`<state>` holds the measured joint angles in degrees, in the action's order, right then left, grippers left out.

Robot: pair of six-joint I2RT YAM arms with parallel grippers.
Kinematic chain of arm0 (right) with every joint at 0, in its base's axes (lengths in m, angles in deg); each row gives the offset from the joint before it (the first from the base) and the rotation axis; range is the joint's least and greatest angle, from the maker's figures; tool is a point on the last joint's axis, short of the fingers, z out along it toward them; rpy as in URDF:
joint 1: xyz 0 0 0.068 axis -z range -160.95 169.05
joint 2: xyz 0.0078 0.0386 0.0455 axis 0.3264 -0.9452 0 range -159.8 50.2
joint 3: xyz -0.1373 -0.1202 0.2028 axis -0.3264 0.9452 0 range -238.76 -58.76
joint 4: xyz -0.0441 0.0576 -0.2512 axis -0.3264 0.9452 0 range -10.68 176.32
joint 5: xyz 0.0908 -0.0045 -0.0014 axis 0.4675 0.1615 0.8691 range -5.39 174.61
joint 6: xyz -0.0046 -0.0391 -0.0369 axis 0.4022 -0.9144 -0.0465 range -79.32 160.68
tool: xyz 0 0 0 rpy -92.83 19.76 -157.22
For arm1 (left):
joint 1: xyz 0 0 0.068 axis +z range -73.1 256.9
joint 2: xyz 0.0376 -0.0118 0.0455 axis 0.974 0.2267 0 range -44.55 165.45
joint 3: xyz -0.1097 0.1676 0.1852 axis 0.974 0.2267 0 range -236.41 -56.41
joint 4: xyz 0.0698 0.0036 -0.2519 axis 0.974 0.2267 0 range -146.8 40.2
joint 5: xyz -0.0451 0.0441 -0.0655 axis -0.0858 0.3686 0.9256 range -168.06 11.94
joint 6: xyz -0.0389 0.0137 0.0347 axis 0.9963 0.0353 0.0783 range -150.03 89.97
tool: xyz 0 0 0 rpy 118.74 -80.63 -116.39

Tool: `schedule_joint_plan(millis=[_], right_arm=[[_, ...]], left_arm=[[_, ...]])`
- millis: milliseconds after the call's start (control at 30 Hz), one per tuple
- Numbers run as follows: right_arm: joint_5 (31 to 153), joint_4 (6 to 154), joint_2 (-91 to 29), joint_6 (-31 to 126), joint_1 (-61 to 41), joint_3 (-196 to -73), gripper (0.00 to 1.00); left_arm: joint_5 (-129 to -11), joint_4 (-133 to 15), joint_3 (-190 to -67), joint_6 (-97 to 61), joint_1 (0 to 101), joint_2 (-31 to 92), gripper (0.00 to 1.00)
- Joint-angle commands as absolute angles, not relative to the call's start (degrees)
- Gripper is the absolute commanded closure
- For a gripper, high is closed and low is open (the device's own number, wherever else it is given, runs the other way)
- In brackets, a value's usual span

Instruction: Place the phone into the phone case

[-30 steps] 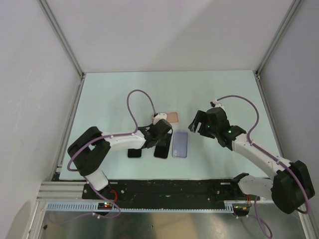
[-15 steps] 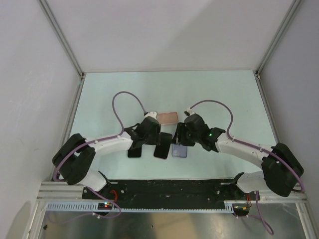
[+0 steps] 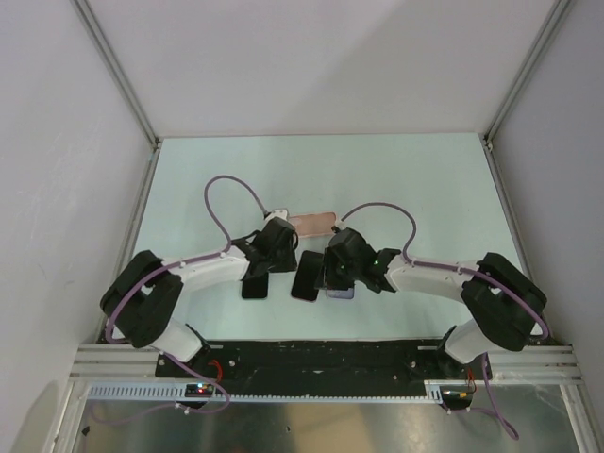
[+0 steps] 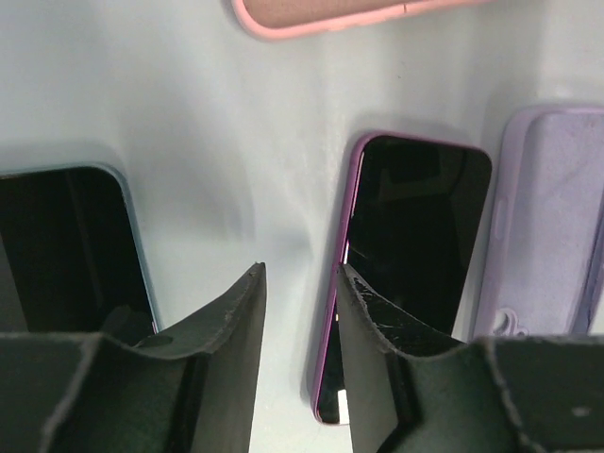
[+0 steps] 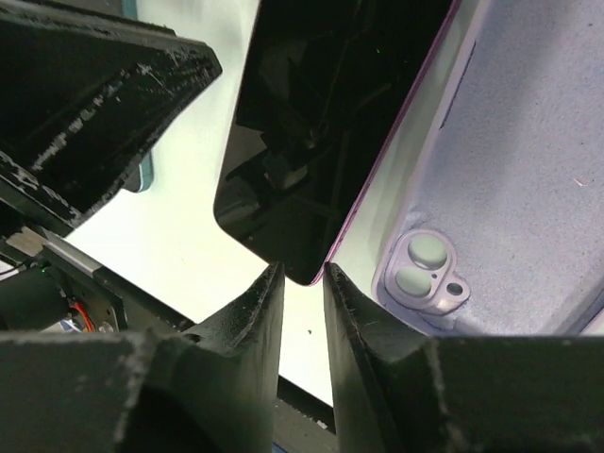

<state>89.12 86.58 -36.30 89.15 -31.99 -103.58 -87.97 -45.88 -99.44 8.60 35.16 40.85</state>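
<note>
Two grippers, both low at the middle of the table (image 3: 425,179).

1. Right gripper (image 5: 304,283): a second ago it was drawn back to the right, raised, with jaws wide. It now reaches in over the lilac case (image 5: 528,160), and its jaws have narrowed to a slim gap. One corner of the phone (image 4: 415,255) sits at the mouth of that gap. Whether the fingers pinch the corner cannot be told.

2. Left gripper (image 4: 302,283): it was earlier over the phone's far end, by the pink case (image 4: 340,14). It has since shifted to the strip between the phone and a second, blue-edged phone (image 4: 61,241). Its jaws stand a little apart with bare table between them, one finger overlapping the phone's long edge. Nothing is held.

3. Phone: screen up, flat on the table, just beside the lilac case on its left side and not inside it. Its place is much as a second ago.

4. Lilac case: lying flat with the camera cut-outs visible, and largely covered by the right gripper in the top view.

Assessment: the approach looks finished and a hold on the phone's edge appears to be forming. Lifting the phone and seating it in the case are not yet done.
</note>
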Motion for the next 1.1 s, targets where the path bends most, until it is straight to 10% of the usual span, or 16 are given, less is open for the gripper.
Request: schedule_joint_plan(millis=[0,1067], right_arm=[[88.96,84.04,-38.72,90.27,-32.01,-105.52,0.74],[79.57,94.79,-25.29,84.64,-17.17,-98.46,0.80]], left_arm=[[-86.74,-45.64,-103.30,10.12,36.74,44.33,0.61],[-69.52,-44.04,-118.70,1.47,33.15,60.98,0.72]])
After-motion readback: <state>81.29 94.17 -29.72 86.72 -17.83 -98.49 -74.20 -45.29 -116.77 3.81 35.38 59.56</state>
